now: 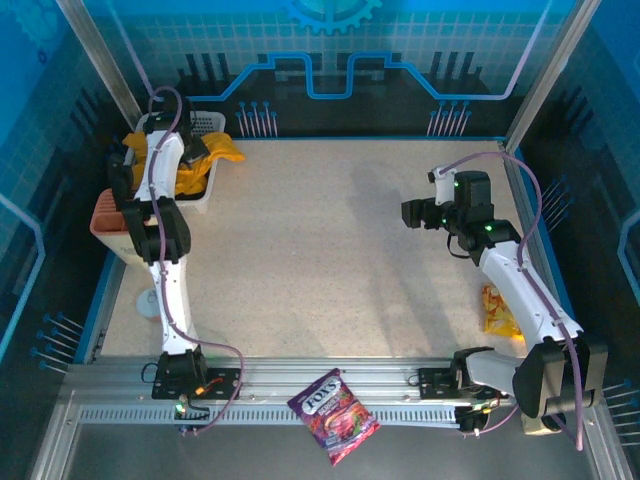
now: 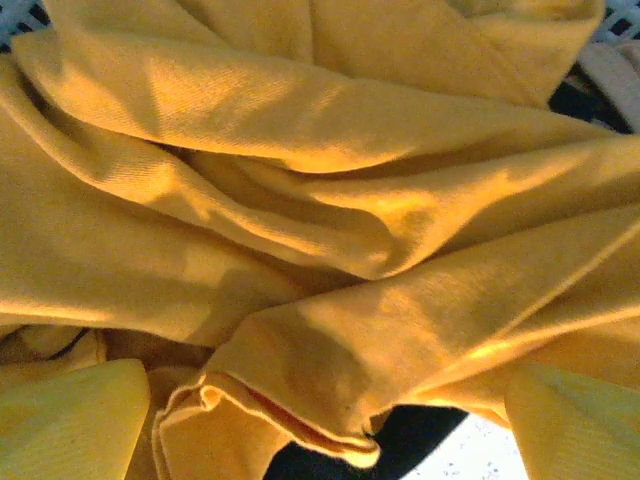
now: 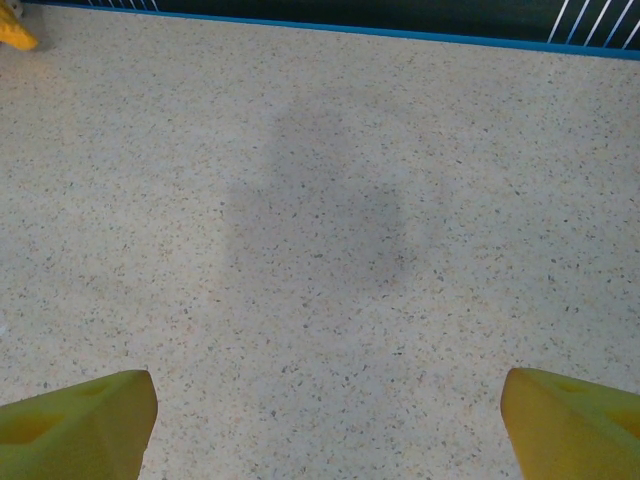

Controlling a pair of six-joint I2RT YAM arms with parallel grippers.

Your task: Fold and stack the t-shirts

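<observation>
Now: t-shirts (image 1: 222, 150) bunched in white basket (image 1: 203, 124) at far-left corner of table (image 1: 320, 260). Left gripper (image 2: 325, 420) spread wide over fabric, nothing clamped. Right gripper (image 3: 325, 425) wide apart above table, empty.

the middle of the surface (image 1: 330, 250) lies bare; a basket (image 1: 197, 204) heaped with t-shirts (image 1: 224, 150) blocks the far left corner, a snack packet (image 1: 498, 312) sits by the right edge.

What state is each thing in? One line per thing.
t-shirts: crumpled, unfolded, in the basket, spilling over its rim
basket: upright
left hand: open, over the crumpled cloth
right hand: open, empty, above the table
sweets bag: lying flat on the front rail
</observation>
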